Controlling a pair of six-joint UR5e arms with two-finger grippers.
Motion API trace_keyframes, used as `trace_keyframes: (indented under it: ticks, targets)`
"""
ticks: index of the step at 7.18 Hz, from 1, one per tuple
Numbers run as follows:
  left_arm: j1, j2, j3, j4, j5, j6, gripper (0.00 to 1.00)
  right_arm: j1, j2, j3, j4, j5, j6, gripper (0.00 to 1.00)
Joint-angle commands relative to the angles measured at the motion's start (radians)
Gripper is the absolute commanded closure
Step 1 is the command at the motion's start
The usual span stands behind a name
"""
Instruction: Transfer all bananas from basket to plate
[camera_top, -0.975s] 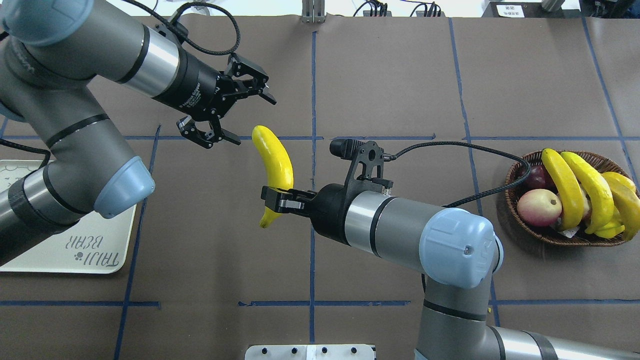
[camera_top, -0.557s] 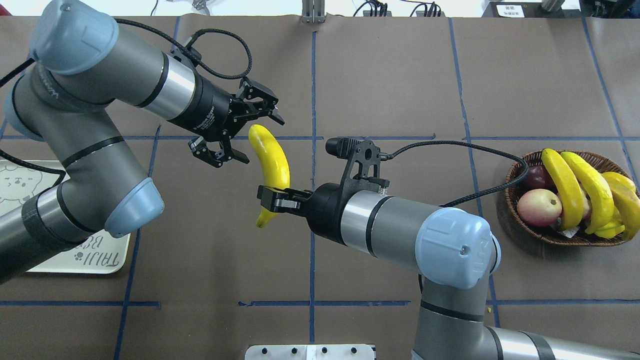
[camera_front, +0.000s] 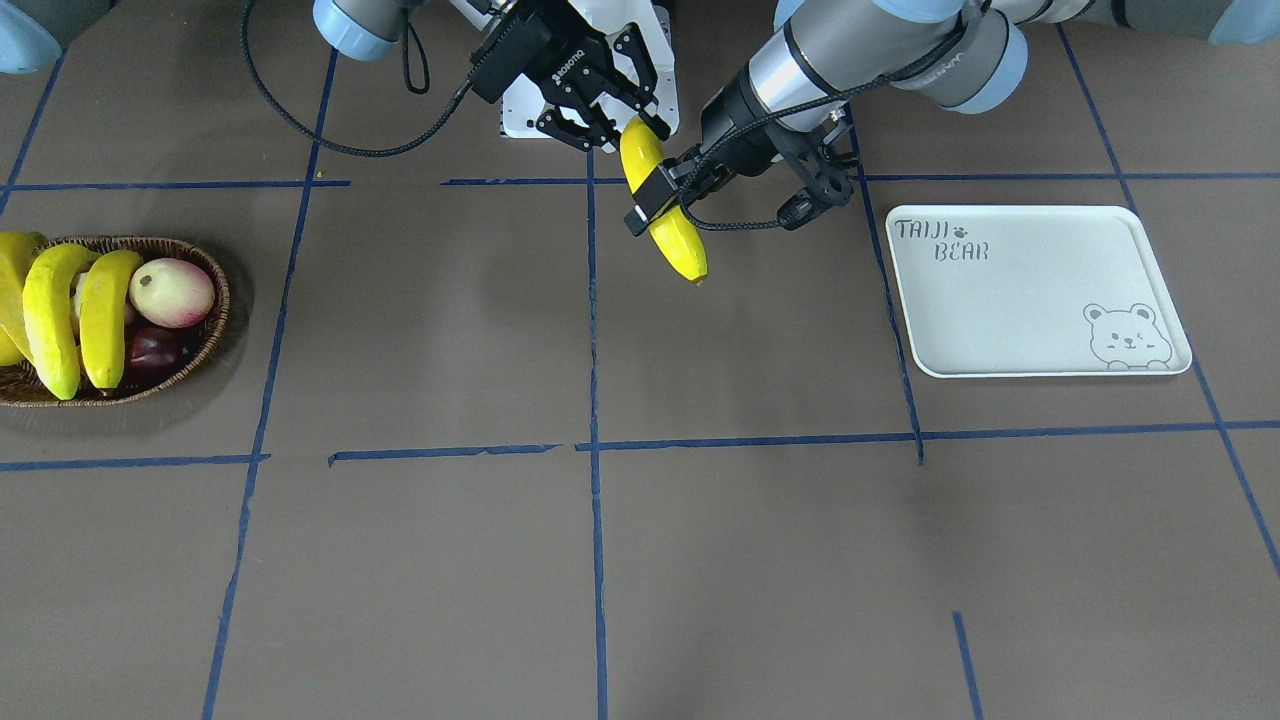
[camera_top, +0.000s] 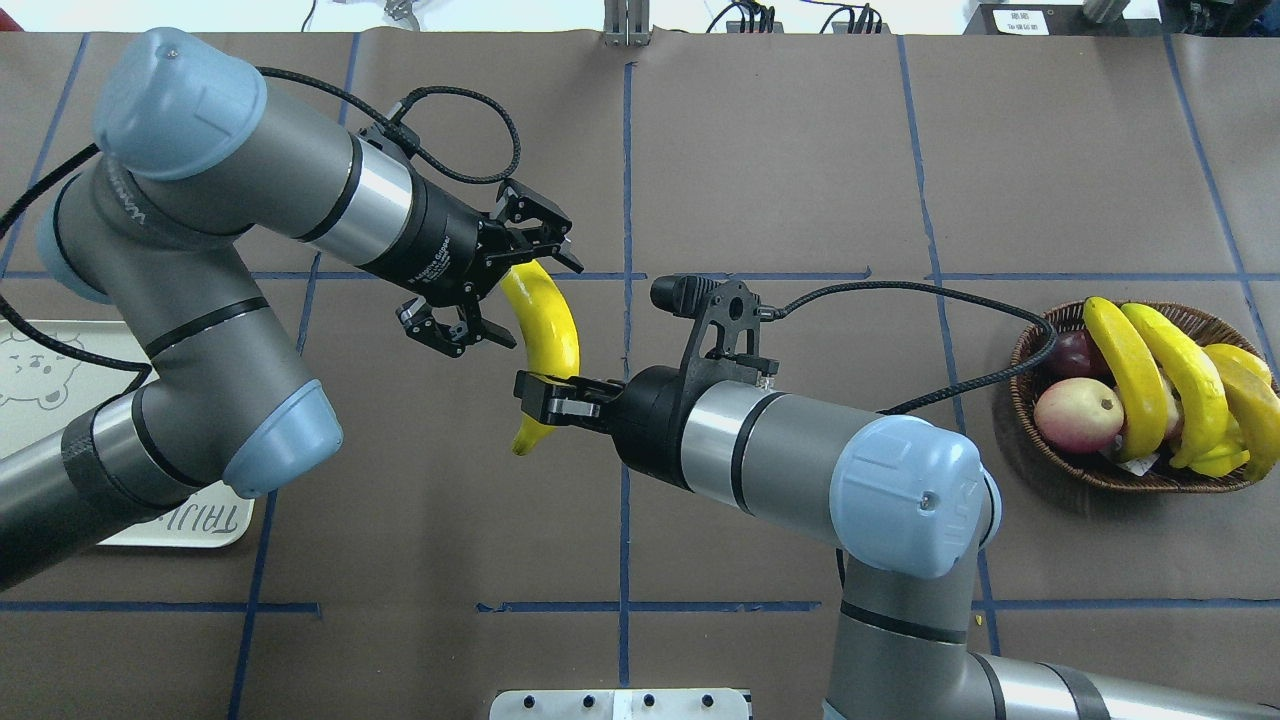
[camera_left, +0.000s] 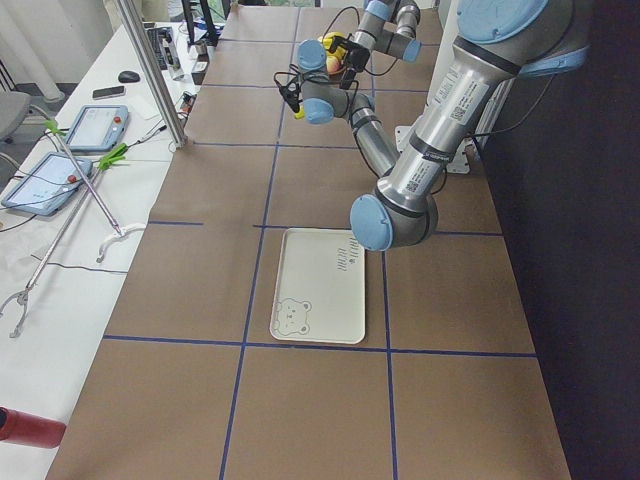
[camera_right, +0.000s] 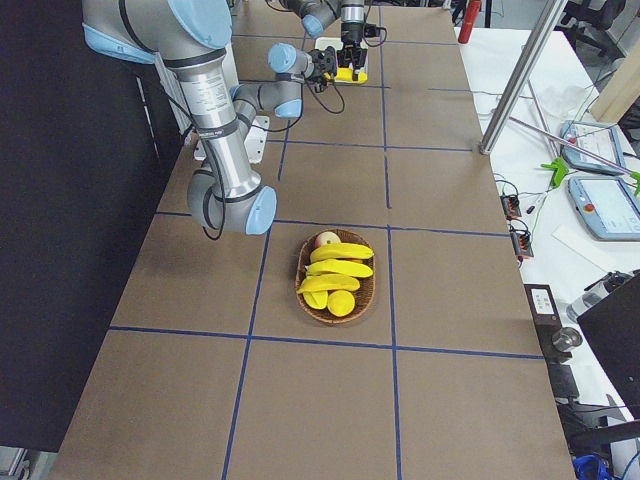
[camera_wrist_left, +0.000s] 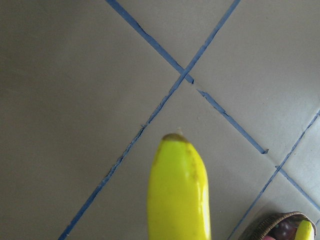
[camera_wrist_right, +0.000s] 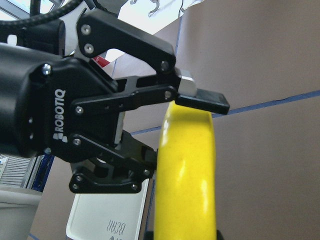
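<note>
My right gripper (camera_top: 545, 395) is shut on the lower part of a yellow banana (camera_top: 545, 320) and holds it above the mid-table. My left gripper (camera_top: 525, 295) is open, with its fingers on either side of the banana's upper end. In the front view the left gripper (camera_front: 655, 200) is around the banana (camera_front: 672, 240) and the right gripper (camera_front: 625, 132) holds the end nearer the robot. Three more bananas (camera_top: 1135, 375) lie in the wicker basket (camera_top: 1100, 470) at the right. The cream plate (camera_front: 1030, 300) holds nothing; in the overhead view my left arm hides most of the plate (camera_top: 200, 525).
A pink-cream fruit (camera_top: 1078, 415), a dark red fruit (camera_top: 1070, 350) and plump yellow-green fruits (camera_top: 1215, 455) share the basket. Blue tape lines cross the brown table. The robot's white base plate (camera_top: 620, 700) sits at the near edge.
My left arm has swung right and toward the banana; its open fingers now straddle the banana's upper end. My right gripper shifted the banana slightly left, then held still.
</note>
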Motion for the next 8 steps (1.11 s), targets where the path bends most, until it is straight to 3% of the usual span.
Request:
trace_keyframes:
  ticks: [1,2,3,5,6,8]
  targets:
    - [-0.001,0.006,0.0,-0.017,0.001,-0.009,1.0,-0.001,0.0,0.0,0.004,0.003,-0.001,0.39]
    - [-0.001,0.008,0.0,-0.018,0.001,-0.009,1.0,0.001,0.0,0.001,0.003,0.004,-0.002,0.01]
    - [-0.002,0.011,-0.002,-0.018,0.001,-0.007,1.0,0.005,0.0,0.006,0.003,0.021,-0.002,0.01]
    - [-0.013,0.044,-0.008,-0.018,0.001,0.005,1.0,0.059,-0.012,0.008,-0.008,0.143,-0.001,0.01]
    - [-0.033,0.099,-0.014,-0.014,0.001,0.02,1.0,0.102,-0.015,0.008,-0.064,0.208,-0.001,0.01]
    - [-0.111,0.269,-0.022,-0.013,-0.006,0.167,1.0,0.227,-0.016,0.009,-0.29,0.395,-0.011,0.01]
